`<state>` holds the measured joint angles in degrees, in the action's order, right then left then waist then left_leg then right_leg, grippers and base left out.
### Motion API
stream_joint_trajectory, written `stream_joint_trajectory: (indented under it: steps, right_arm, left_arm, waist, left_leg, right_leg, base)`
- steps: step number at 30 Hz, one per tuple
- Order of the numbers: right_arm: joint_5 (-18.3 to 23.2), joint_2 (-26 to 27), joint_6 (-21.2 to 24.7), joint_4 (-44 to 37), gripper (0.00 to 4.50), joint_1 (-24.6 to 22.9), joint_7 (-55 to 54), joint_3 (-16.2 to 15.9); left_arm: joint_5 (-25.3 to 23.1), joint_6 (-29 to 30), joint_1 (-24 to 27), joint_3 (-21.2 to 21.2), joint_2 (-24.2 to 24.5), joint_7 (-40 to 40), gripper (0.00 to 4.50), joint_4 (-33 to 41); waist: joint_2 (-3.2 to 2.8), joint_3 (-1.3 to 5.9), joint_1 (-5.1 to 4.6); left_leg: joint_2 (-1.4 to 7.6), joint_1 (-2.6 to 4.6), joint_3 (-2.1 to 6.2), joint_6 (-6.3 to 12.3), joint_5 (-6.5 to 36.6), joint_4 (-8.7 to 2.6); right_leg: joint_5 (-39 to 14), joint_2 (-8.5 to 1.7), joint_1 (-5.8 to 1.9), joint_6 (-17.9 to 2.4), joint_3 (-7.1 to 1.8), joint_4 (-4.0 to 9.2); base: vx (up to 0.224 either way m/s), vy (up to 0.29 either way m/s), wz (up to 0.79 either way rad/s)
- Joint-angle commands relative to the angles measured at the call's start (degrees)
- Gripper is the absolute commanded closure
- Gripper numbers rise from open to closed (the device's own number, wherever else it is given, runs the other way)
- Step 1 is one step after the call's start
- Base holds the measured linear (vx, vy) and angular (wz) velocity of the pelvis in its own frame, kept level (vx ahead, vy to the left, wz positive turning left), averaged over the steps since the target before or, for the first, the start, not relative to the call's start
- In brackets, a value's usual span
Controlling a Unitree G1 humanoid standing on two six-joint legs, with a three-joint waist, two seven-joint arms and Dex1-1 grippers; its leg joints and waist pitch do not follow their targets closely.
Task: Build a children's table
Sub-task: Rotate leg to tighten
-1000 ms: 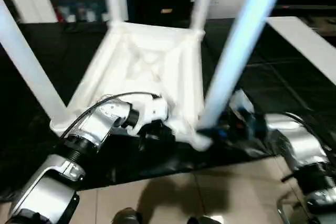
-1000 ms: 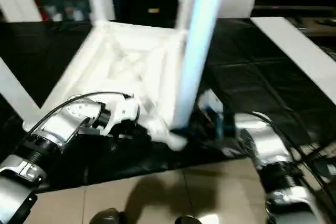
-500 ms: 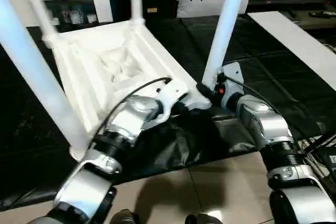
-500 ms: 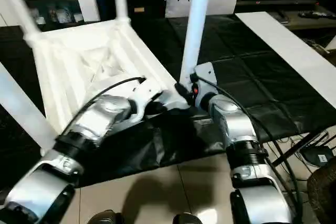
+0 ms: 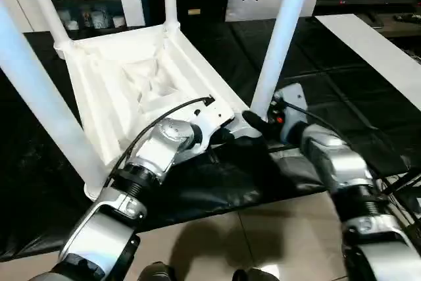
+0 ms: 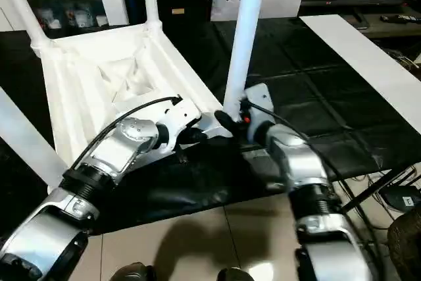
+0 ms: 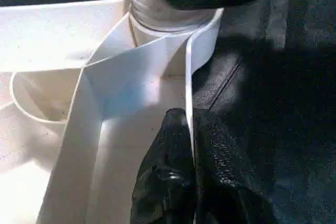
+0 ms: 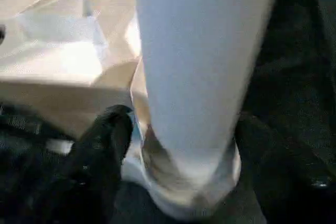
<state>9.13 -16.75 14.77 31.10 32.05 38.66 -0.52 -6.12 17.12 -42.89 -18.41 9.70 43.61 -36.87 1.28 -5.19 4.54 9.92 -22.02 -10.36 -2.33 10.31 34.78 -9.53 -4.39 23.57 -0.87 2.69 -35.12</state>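
A white children's table [image 5: 141,90] lies upside down on a black covering on a raised work table, its ribbed underside facing up and its four white tubular legs rising out of the corner sockets. The left gripper [image 7: 194,179] is pinched tight on the thin upright rim of the tabletop, one black finger on the inner face of the rim and the other on the outer face, so the wall runs straight up between them. Just ahead of this claw along the rim stands the near corner socket [image 7: 173,24], with the foot of a leg [image 5: 279,37] seated in it. The right gripper [image 8: 184,145] has come to that same leg from the other side: its two fingers [image 8: 100,156] sit on either side of the leg's base just above the socket, and it is open around the tube (in the right wrist view the tube stands squarely between them). The two claws are close together at this one corner, with the rim's edge and the socket collar between them. Outward from the right claw the black covering lies open and flat, reaching a long white board [image 5: 368,44]. Behind both claws, toward the robot, the covering ends in a wrinkled edge over pale floor tiles [image 5: 263,235]. Beyond the table, far from both claws, stands a white cabinet [image 5: 85,4].
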Motion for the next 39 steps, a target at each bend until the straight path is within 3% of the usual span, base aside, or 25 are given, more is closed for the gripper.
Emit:
stream_joint_trajectory:
  steps: [1, 7, 10, 15, 16, 19, 23, 29, 39]
  right_arm:
    - [0.4, -2.7, -1.5, -1.9, 0.67, -1.1, 4.4, -0.4]
    - [2.2, -8.4, -4.7, -2.9, 0.23, -2.6, 15.6, -0.5]
    - [1.5, -10.8, -7.0, -2.4, 0.05, -2.7, 19.2, -1.6]
    - [2.2, -13.1, -9.7, -2.2, 0.05, -2.0, 25.9, -2.3]
    - [3.0, -13.3, -10.4, -2.4, 0.05, -1.9, 28.6, -2.5]
    - [3.8, -13.6, -11.6, -2.5, 0.05, -1.9, 32.3, -3.3]
    - [5.0, -13.8, -10.7, -2.4, 0.45, -1.8, 36.1, -4.5]
    - [5.8, -13.0, -9.1, -2.6, 0.96, -2.1, 40.2, -5.5]
    - [6.7, -10.7, -7.7, -1.1, 1.66, -1.1, 43.2, -6.9]
  left_arm:
    - [-0.4, -3.7, -1.7, 0.7, 1.9, 1.4, 4.5, -0.5]
    - [-0.8, -10.8, -1.8, -2.0, 5.4, 9.6, 4.5, -3.0]
    - [-0.2, -14.1, -1.0, -3.3, 7.1, 15.2, 4.5, -2.5]
    - [1.1, -18.1, 0.6, -5.8, 10.0, 25.9, 4.5, -0.8]
    - [1.3, -19.5, 1.0, -6.4, 10.6, 28.3, 4.5, -0.4]
    - [1.7, -21.0, 1.7, -7.3, 11.4, 31.5, 4.5, 0.6]
    - [2.3, -22.3, 1.9, -7.6, 11.8, 34.0, 4.5, 1.1]
    - [2.8, -23.0, 1.8, -7.2, 11.8, 35.4, 4.5, 1.1]
    - [3.2, -22.9, 2.1, -7.2, 11.3, 36.9, 4.5, 1.9]
  waist:
    - [0.13, 5.57, 0.51]
    - [-0.02, 5.49, 0.79]
    - [-0.13, 5.43, 1.04]
    - [-0.41, 5.38, 2.21]
    - [-0.68, 5.41, 2.4]
    - [-0.43, 5.27, 2.96]
    - [-0.54, 5.2, 3.57]
    - [-0.26, 5.09, 3.49]
    - [-0.33, 5.05, 3.5]
  left_leg:
    - [2.73, 0.88, 0.95, 3.54, 7.4, -3.82]
    - [2.93, 1.08, 0.96, 4.53, 8.3, -3.75]
    - [3.1, 1.19, 0.94, 4.12, 8.9, -3.82]
    - [3.45, 1.45, 0.75, 3.77, 9.6, -3.82]
    - [3.47, 1.46, 0.82, 3.72, 9.6, -3.84]
    - [3.67, 1.59, 0.76, 3.34, 10.9, -3.98]
    - [3.71, 1.79, 0.82, 2.63, 12.4, -4.14]
    - [3.66, 1.54, 0.91, 2.31, 12.2, -4.27]
    - [3.69, 1.47, 0.92, 2.69, 11.5, -4.28]
  right_leg:
    - [-5.8, -4.15, -3.77, -15.0, -2.19, 3.52]
    - [-6.8, -4.18, -3.6, -15.2, -2.13, 3.64]
    - [-7.6, -4.23, -3.43, -15.8, -2.09, 3.57]
    - [-6.7, -4.29, -3.23, -16.6, -2.16, 3.34]
    - [-6.6, -4.29, -3.22, -16.8, -2.11, 3.26]
    - [-7.2, -4.32, -3.02, -17.0, -2.07, 3.3]
    - [-9.8, -4.46, -2.96, -16.7, -2.09, 3.47]
    - [-11.0, -4.47, -2.93, -15.9, -2.1, 3.56]
    - [-10.8, -4.51, -2.85, -16.0, -2.05, 3.53]
  base:
    - [0.0, 0.0, 0.0]
    - [0.0, 0.0, 0.0]
    - [0.0, 0.0, 0.0]
    - [0.0, 0.0, 0.0]
    - [0.0, 0.0, 0.0]
    - [0.0, 0.0, 0.0]
    - [0.0, 0.0, 0.0]
    - [0.0, 0.0, 0.0]
    - [0.0, 0.0, 0.0]
